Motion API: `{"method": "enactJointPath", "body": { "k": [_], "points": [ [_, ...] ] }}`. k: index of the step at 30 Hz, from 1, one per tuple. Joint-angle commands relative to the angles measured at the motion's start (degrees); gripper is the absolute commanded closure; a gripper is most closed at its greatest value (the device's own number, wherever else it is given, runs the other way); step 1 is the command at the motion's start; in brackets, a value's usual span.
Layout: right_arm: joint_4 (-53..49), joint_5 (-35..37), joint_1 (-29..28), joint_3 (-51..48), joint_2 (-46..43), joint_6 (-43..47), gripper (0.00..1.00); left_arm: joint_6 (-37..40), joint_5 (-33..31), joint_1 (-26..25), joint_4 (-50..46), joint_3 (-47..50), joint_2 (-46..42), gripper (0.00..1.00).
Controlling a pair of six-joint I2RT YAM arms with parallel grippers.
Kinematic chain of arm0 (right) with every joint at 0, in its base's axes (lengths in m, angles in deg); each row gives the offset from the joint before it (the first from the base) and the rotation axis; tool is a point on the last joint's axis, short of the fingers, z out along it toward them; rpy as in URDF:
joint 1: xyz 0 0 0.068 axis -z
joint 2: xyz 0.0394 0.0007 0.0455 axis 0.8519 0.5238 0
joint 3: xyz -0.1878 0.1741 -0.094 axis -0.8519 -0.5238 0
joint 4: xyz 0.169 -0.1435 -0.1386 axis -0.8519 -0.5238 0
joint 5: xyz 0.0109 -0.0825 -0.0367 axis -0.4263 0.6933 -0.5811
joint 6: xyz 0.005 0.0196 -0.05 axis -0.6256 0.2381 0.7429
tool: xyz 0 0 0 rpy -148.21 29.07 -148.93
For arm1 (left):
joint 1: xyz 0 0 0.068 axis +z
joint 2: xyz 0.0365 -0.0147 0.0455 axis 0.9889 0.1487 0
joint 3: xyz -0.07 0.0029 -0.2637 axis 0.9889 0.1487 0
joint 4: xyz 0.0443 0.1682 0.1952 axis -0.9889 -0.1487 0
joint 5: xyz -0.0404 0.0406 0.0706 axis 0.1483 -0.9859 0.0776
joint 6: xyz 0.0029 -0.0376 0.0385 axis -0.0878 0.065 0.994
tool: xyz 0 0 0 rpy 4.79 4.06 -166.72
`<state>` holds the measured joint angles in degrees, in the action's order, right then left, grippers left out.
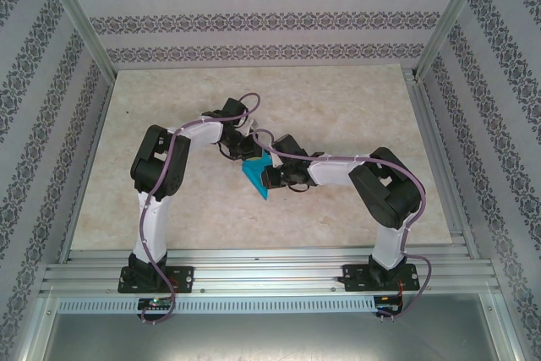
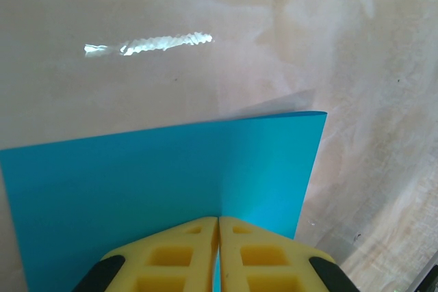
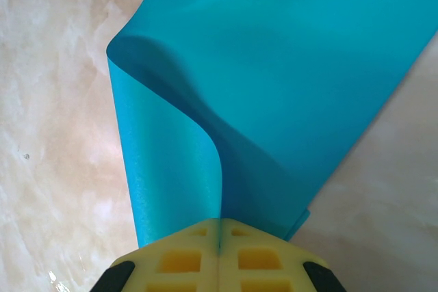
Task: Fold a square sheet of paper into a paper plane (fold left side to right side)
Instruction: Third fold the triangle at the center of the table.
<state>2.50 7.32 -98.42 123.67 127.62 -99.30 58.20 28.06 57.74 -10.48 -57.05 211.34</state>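
From above, hard to see much of the square sheet of paper (image 1: pixel 254 182): partly covered by the left pincer (image 1: pixel 248 152) and right pincer (image 1: pixel 272 177), too small there to tell any crease. In both wrist views, cut off by picture edges; pinched margin hidden inside each grip.

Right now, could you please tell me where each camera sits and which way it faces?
Top external: above and behind the bases, looking down on the table; both arms show, the left gripper and right gripper meeting at the blue sheet.
Left wrist: on the left arm, looking along its shut yellow fingers across the sheet to the table.
Right wrist: on the right arm, looking along its shut fingers at the curled sheet.
Shared: both wrist views show the sheet pinched.
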Motion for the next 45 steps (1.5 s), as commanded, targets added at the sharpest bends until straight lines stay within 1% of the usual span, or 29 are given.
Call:
{"method": "enactJointPath", "body": {
  "k": [1,16,28,35,42,45],
  "points": [
    [-0.4,1.8,-0.6,-0.8,-1.1,-0.7,1.00,0.7,-2.4,-1.4,-2.6,1.0,3.5,0.88],
    [-1.6,3.4,-0.6,-0.9,-2.5,-0.5,1.00,0.8,-2.5,-1.4,-2.7,0.9,3.5,0.88],
    [-1.9,3.3,-0.6,-0.7,-1.7,-0.6,1.00,0.8,-2.6,-1.3,-2.7,0.8,3.6,0.88],
    [-2.7,3.1,-1.0,-0.1,0.7,-0.4,1.00,0.8,-2.1,-1.4,-2.8,0.6,3.4,0.88],
    [-4.3,3.2,-1.3,-0.1,2.3,-0.1,1.00,1.3,-1.4,-1.3,-4.2,-1.2,1.4,0.82],
    [-5.0,3.3,-1.5,0.0,2.8,0.1,1.00,1.9,-0.8,-0.9,-6.1,-3.4,0.2,0.76]
  ]
}}
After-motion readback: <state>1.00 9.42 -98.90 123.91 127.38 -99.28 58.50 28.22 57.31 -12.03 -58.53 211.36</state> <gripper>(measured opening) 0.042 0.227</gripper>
